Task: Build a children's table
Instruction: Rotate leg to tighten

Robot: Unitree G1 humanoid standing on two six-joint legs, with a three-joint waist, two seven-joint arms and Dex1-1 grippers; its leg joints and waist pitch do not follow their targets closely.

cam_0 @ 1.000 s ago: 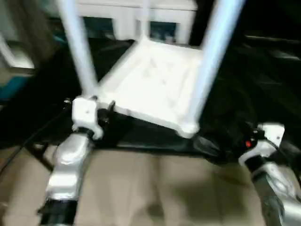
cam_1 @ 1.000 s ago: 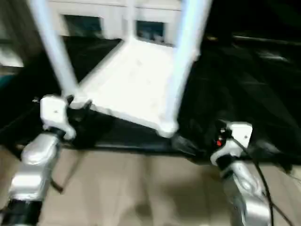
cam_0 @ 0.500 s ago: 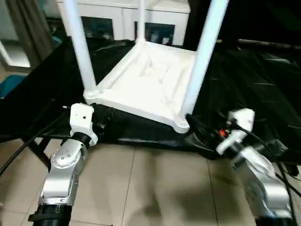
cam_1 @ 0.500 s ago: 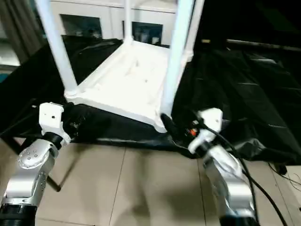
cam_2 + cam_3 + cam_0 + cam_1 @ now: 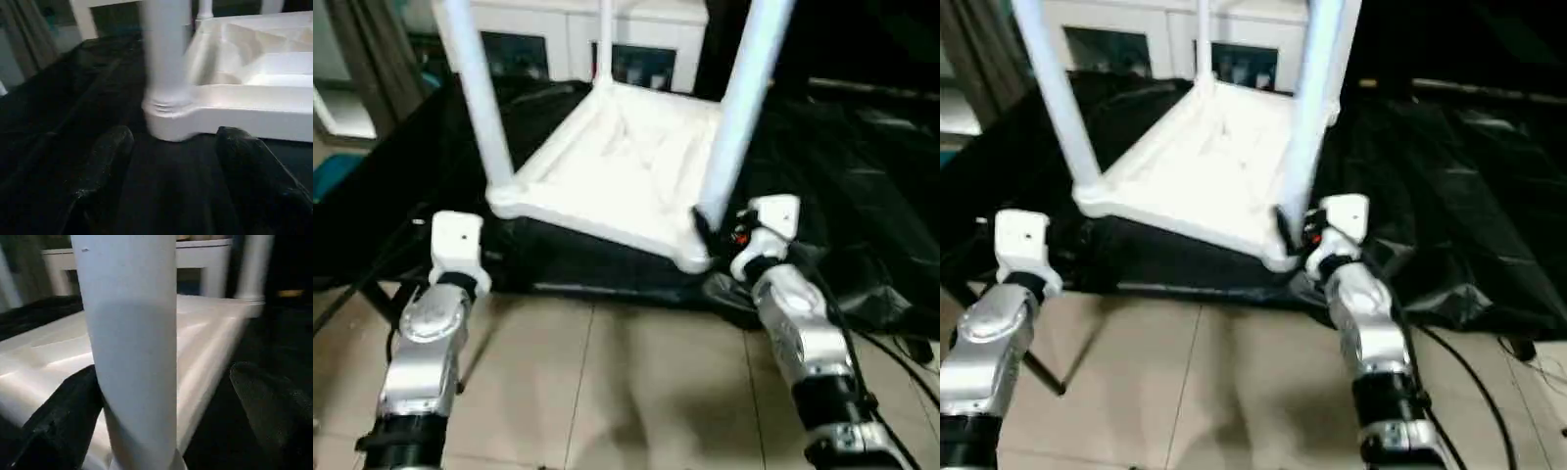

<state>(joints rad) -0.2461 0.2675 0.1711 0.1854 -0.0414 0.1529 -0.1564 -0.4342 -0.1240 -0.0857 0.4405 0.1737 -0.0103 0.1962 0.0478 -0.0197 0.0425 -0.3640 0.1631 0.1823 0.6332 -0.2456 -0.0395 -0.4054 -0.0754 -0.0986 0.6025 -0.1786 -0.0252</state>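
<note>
The black sheet (image 5: 862, 176) spreads under everything in front of me, draped over the work surface and bunched in folds at its near edge, above the tan tiled floor (image 5: 636, 382). On that sheet the white tabletop (image 5: 617, 166) lies upside down, its ribbed underside facing up, with the legs standing up out of its corner sockets. Behind it stands a white cabinet (image 5: 558, 39) with dark glass doors.

The near left leg (image 5: 475, 93) rises from the corner closest to my left arm; the near right leg (image 5: 744, 108) rises from the corner by my right arm. A far leg (image 5: 604, 39) stands at the back corner.

My right claw (image 5: 161, 411) is spread wide with the near right leg between its two fingers (image 5: 63, 421), low down by the socket; I cannot tell whether either finger touches it. My left claw (image 5: 168, 161) is partly spread and empty, moving above the sheet just short of the near left corner, its fingers (image 5: 105, 161) pointing at the base of that leg.
</note>
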